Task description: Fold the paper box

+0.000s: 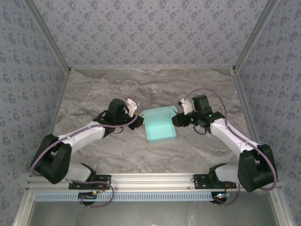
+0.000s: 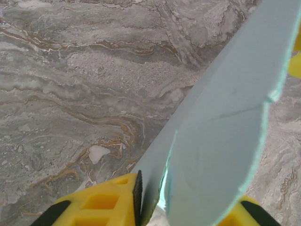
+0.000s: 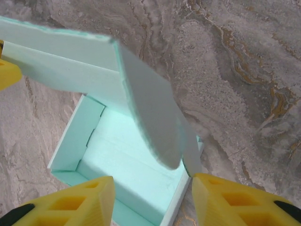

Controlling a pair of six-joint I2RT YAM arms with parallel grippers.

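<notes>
The paper box (image 1: 160, 127) is a mint card tray at the table's middle, its lid panel raised along the far side. My left gripper (image 1: 134, 109) is at the lid's left corner. In the left wrist view its jaws (image 2: 183, 207) stand apart with two layers of the box's card (image 2: 221, 141) between them, and the left pad (image 2: 137, 197) touches the card. My right gripper (image 1: 181, 113) is at the lid's right corner. It hangs open (image 3: 153, 197) over the tray's inside (image 3: 127, 160), and a rounded side flap (image 3: 150, 122) rests against its right finger (image 3: 221, 197).
The marble table (image 1: 117, 84) lies bare around the box. Patterned walls with metal posts enclose it on three sides. An aluminium rail (image 1: 150, 179) with both arm bases runs along the near edge.
</notes>
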